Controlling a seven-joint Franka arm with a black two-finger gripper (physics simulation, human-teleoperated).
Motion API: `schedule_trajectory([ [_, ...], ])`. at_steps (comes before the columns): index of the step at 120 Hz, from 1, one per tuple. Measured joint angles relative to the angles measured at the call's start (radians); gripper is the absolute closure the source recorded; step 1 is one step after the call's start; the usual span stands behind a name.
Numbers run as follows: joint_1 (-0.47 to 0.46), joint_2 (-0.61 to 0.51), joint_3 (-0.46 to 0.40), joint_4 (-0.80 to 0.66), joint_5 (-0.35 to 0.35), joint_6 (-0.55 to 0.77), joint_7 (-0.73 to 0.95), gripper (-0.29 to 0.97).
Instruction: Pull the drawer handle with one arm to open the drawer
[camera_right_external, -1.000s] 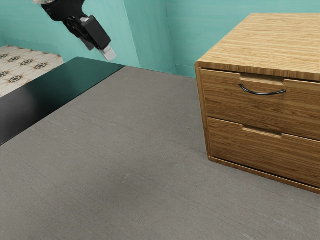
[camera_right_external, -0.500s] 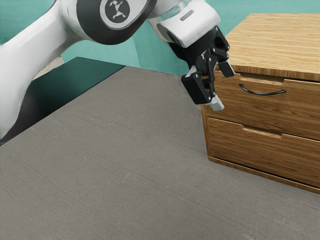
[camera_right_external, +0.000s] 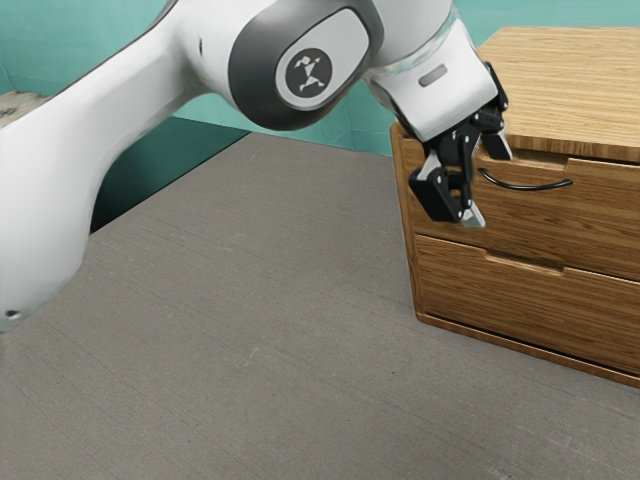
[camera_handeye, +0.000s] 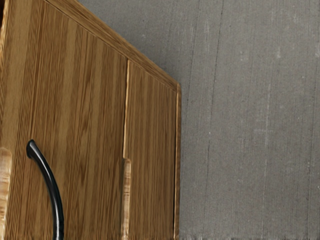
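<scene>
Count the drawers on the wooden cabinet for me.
2. The upper drawer carries the black handle. The lower drawer sits directly beneath it and has only a wooden lip. Both fronts look shut.

Grey floor (camera_right_external: 250, 340) covers the lower left; teal wall (camera_right_external: 60, 40) upper left; dark slab (camera_right_external: 160, 165) mid-left.
</scene>
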Motion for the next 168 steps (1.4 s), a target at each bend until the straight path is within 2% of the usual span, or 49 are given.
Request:
schedule_trajectory([
  [16, -0.006, 0.009, 0.004, 0.000, 0.011, 0.008, -0.032, 0.19],
  [35, -0.032, 0.039, 0.009, 0.007, 0.021, 0.014, -0.082, 0.25],
  [75, -0.032, 0.066, 0.037, 0.010, 0.082, 0.045, -0.149, 0.29],
  [120, -0.031, 0.114, 0.037, 0.045, 0.089, 0.136, -0.150, 0.30],
  [168, -0.031, 0.128, 0.038, 0.044, 0.090, 0.164, -0.135, 0.36],
])
